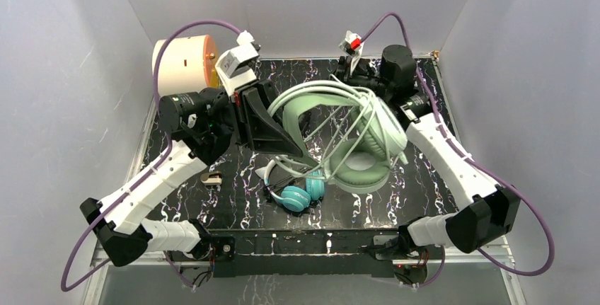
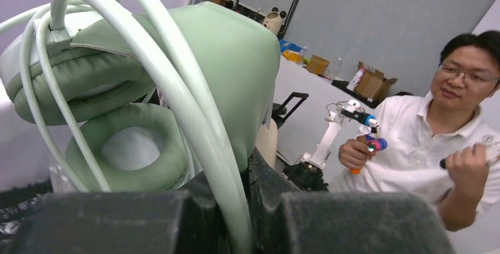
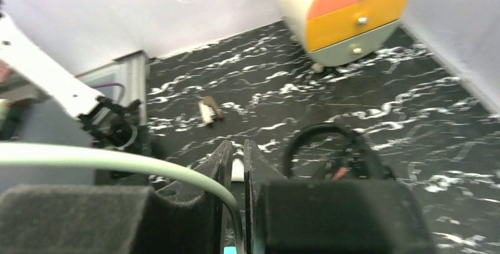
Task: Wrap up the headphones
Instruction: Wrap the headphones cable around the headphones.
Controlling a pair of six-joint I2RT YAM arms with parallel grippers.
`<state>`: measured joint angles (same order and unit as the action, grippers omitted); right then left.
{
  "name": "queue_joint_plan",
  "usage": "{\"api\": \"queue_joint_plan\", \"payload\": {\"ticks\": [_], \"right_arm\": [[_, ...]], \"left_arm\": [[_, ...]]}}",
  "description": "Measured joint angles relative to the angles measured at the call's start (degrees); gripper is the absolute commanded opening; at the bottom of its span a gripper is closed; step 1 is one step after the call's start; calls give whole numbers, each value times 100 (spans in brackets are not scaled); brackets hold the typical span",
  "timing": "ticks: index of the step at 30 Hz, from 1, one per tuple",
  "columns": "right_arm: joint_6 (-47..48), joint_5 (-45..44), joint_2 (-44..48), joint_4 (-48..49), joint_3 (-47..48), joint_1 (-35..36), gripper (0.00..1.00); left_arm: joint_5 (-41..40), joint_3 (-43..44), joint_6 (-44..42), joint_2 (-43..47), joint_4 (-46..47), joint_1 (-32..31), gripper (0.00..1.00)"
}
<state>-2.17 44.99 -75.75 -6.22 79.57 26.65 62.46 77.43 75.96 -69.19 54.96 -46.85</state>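
Above the bench (image 1: 233, 206), the sage-green headphones (image 1: 362, 167) hang lifted, light cable (image 3: 118, 160) looped several times over band and cups. Left jaws clamp band and a strand; right jaws stand barely parted around the cable, grip unclear. Winding seems midway; next calls for another taut turn.

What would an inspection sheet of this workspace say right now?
Surface: black, white-veined table.
Job's things: sage-green headphones held up off the table; teal headphones and black headphones lying below.
Clutter: small drawer cabinet at far left; small tan object, unidentifiable.
Grippers: left gripper shut on the light cable; right gripper has that cable between narrow jaws, grip unclear.
Cables: light cable looped around the green headset; purple cables on both arms.
Surroundings: pale walls; a man holding handles beyond.
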Motion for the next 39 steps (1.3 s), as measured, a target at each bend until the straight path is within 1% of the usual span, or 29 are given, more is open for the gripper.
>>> {"api": "queue_joint_plan", "payload": {"ticks": [3, 6, 10, 14, 16, 19, 22, 24, 26, 29, 30, 32, 35, 39], "right_arm": [[-828, 496, -46, 774, -492, -2, 19], [-1440, 780, 70, 1379, -876, -2, 15], [-2155, 946, 507, 1967, -1515, -2, 10], [-2929, 1040, 1043, 2715, -2286, -2, 9], [-3257, 1075, 1292, 3005, -2559, -2, 9], [-3539, 1067, 1606, 3095, -2677, -2, 8], [-3615, 1060, 1956, 2983, -2660, -2, 0], [-3436, 1014, 2170, 2500, -2468, -2, 0], [-3053, 813, 2339, 1766, -2092, -7, 0], [-2358, 236, 2568, 457, -1434, -9, 0], [-2092, 2, 2634, 0, -1185, -13, 2], [-1617, -343, 2723, -750, -748, -13, 4], [-763, -868, 2693, -1932, 55, 7, 5], [68, -1473, 2468, -3021, 846, 33, 5]], "left_arm": [[-101, 592, -195, -321, 136, -63, 0], [-544, 857, -627, -509, 199, -92, 0], [-1576, 870, -1602, -590, 105, -90, 0], [-2629, 857, -2704, -599, -107, -90, 0], [-3029, 857, -3209, -599, -319, -90, 0], [-3665, 984, -4192, -629, -1040, -92, 0], [-4367, 1097, -5191, -616, -1893, -105, 0], [-4833, 1115, -5716, -562, -2481, -107, 0], [-5335, 1073, -6155, -442, -3167, -118, 0], [-5792, 778, -6452, -81, -3901, -142, 0], [-5877, 680, -6509, 76, -4146, -157, 0], [-5919, 553, -6557, 334, -4509, -168, 0], [-5899, 551, -6531, 614, -5027, -177, 0], [-5792, 964, -6328, 570, -5781, -181, 0]]}}
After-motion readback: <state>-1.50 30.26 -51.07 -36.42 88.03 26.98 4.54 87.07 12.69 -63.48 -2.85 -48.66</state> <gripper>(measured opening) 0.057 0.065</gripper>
